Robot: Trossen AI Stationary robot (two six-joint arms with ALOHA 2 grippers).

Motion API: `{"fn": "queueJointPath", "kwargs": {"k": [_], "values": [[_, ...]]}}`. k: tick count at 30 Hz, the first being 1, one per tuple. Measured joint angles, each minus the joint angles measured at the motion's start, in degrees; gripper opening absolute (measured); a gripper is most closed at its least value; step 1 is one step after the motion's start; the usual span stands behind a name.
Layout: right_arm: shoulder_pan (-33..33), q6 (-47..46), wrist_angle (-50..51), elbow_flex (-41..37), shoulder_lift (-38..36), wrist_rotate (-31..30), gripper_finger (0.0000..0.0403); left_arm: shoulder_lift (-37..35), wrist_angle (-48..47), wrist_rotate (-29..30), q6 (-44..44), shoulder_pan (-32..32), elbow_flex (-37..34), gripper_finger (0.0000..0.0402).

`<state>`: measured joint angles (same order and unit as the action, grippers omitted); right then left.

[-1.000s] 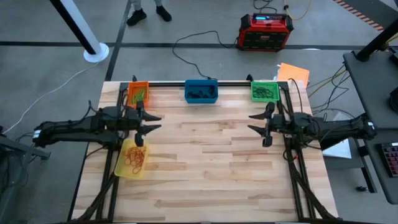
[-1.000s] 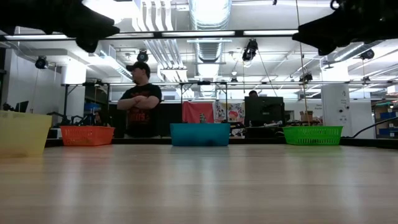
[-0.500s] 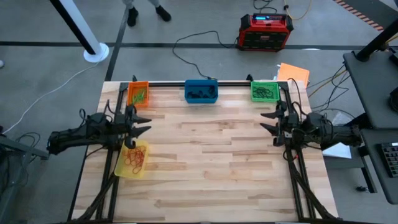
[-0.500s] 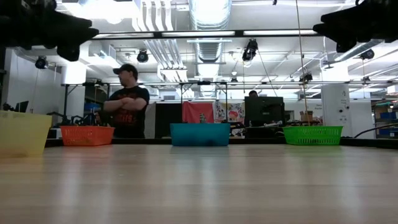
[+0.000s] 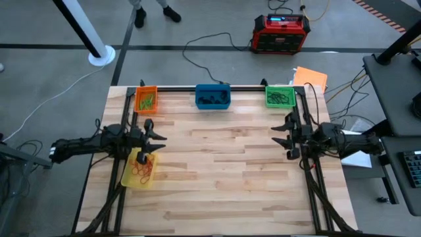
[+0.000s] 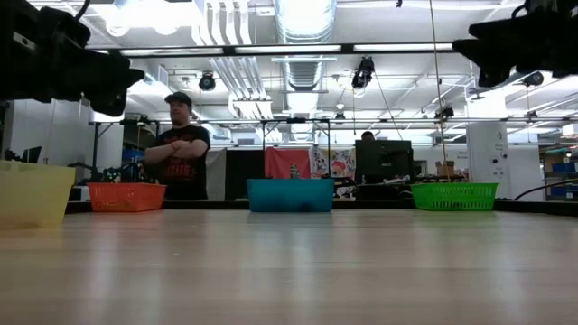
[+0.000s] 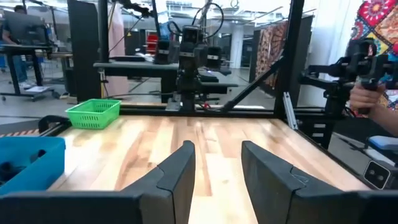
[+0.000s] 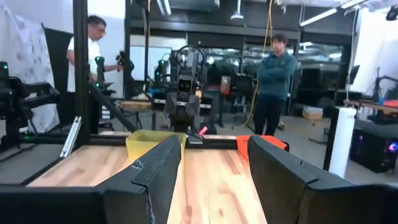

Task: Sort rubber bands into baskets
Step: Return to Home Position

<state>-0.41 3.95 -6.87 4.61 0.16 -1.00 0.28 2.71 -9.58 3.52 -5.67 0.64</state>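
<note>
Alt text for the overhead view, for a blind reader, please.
Two dark robot arms flank the table, left hand and right hand open, empty. The orange basket, blue basket and green basket line the far edge; the yellow basket sits by the left hand.

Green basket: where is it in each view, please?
High view: green basket at the top right corner of the table.
Low view: right of centre, at the far edge.
Left wrist view: across the table.
Right wrist view: not in it.
Shared landmark: blue basket beside it, except in the right wrist view.
</note>
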Motion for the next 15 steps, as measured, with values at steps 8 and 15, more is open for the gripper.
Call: {"fn": "queueJointPath", "kwargs": {"k": [8,15], "values": [[-0.02,1.92,-2.83,-3.88,0.70,-1.07,0.0182,0.94,-0.04,0.05,2.47,0.00,-0.04,0.0114],[-0.02,-0.32,-2.71,-3.88,0.76,-1.11,0.0182,3.19,-0.42,0.06,4.52,-0.02,0.29,0.0114]]}}
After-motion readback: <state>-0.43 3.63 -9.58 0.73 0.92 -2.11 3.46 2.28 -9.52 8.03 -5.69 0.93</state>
